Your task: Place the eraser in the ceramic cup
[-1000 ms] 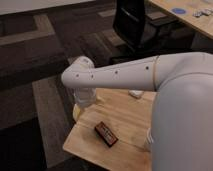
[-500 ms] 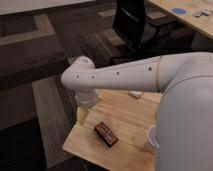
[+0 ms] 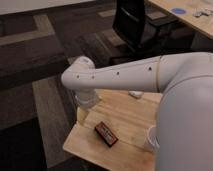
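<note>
The eraser (image 3: 106, 134), a reddish-brown-topped block with black sides, lies flat on the wooden table (image 3: 127, 115) near its front left part, with nothing touching it. The ceramic cup (image 3: 150, 139) shows only as a white sliver at the right, mostly hidden behind my arm's thick white body. My arm reaches across the table from the right and bends downward at the table's left corner. The gripper is at the end of that downward link (image 3: 87, 102), just left of and above the eraser, and it holds nothing that I can see.
A small white flat object (image 3: 135, 93) lies at the table's far edge under the arm. A black office chair (image 3: 135, 25) stands behind the table. A long desk (image 3: 192, 20) runs along the upper right. Dark patterned carpet surrounds the table.
The arm's bend has shifted only slightly over the table's left corner. The eraser and the cup have not moved.
</note>
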Robot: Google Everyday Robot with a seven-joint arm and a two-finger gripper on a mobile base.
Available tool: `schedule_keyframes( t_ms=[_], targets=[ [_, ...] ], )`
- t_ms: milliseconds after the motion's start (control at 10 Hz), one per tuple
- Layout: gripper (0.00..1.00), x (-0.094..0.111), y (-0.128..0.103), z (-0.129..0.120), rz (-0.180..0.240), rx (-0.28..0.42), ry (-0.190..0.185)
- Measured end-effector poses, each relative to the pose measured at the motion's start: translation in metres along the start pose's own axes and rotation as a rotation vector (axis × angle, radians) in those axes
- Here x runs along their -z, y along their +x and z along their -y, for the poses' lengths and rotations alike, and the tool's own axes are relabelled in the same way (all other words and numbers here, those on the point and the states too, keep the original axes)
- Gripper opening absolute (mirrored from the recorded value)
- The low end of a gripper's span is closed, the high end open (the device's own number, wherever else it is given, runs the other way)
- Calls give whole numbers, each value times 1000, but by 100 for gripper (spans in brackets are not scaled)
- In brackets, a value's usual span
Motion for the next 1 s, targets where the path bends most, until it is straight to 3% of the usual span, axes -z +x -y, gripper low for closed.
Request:
schedule_keyframes(
  t_ms=[300,500,800,1000],
  targets=[
    [80,-32,-3,5,-21,-44,-39],
    [80,-38,-1,6,-13,-65,-47],
    [80,-56,20,8,-21,-140,-57],
    [80,-62,23,6,3,-172,-54]
  ],
)
